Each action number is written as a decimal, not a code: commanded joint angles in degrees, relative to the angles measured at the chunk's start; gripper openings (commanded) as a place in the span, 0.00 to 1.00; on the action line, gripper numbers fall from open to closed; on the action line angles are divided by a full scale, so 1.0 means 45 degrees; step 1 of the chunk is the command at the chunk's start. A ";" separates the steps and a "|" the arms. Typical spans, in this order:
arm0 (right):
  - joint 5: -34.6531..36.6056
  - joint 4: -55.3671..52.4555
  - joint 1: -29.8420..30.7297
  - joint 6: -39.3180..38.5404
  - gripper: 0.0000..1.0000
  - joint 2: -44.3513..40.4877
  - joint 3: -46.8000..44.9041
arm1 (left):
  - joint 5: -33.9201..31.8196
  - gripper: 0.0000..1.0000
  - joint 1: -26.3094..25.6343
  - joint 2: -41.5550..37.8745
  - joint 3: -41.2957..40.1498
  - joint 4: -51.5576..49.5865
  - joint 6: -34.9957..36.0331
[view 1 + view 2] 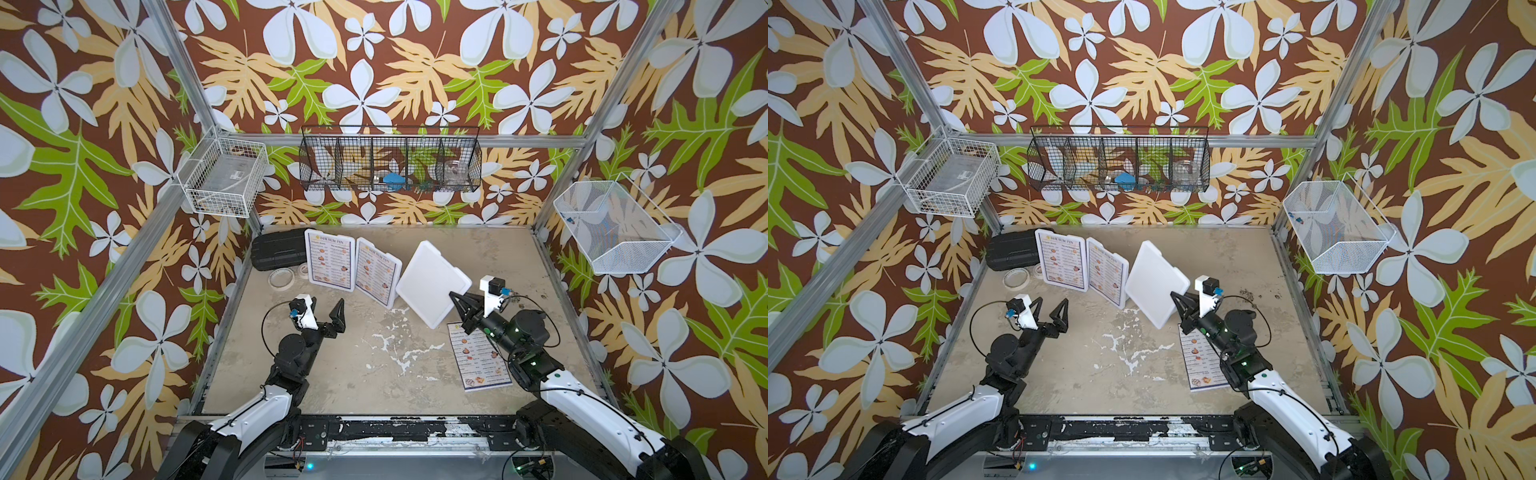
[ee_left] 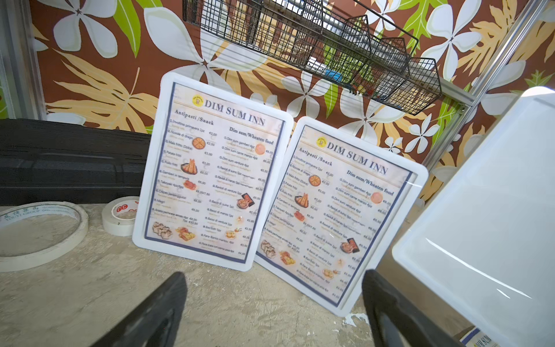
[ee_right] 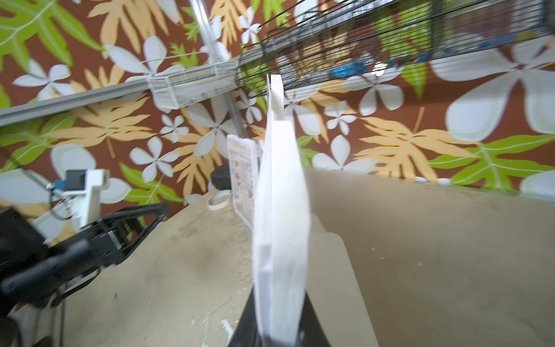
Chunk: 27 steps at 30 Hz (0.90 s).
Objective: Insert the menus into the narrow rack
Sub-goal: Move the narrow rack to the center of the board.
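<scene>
Two "DIM SUM INN" menus (image 1: 330, 262) (image 1: 376, 272) stand upright on white rounded panels at the back left, and both show in the left wrist view (image 2: 216, 171) (image 2: 336, 216). A third menu (image 1: 478, 365) lies flat on the table, partly under my right arm. My right gripper (image 1: 455, 297) is shut on the right edge of a plain white panel (image 1: 432, 286), which it holds tilted on edge (image 3: 282, 225). My left gripper (image 1: 326, 307) hangs open and empty in front of the standing menus (image 2: 274, 303). A narrow black wire rack (image 1: 390, 160) hangs on the back wall.
A black case (image 1: 278, 249) and two tape rolls (image 1: 280, 277) (image 1: 304, 270) sit in the back left corner. A white wire basket (image 1: 224, 178) hangs on the left wall and a white mesh basket (image 1: 615, 226) on the right wall.
</scene>
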 commanded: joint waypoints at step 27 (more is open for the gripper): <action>0.0815 -0.0930 0.2172 0.0278 0.09 -0.3416 -0.1927 | 0.3592 0.65 -0.1865 0.9134 0.4019 0.4490 0.0022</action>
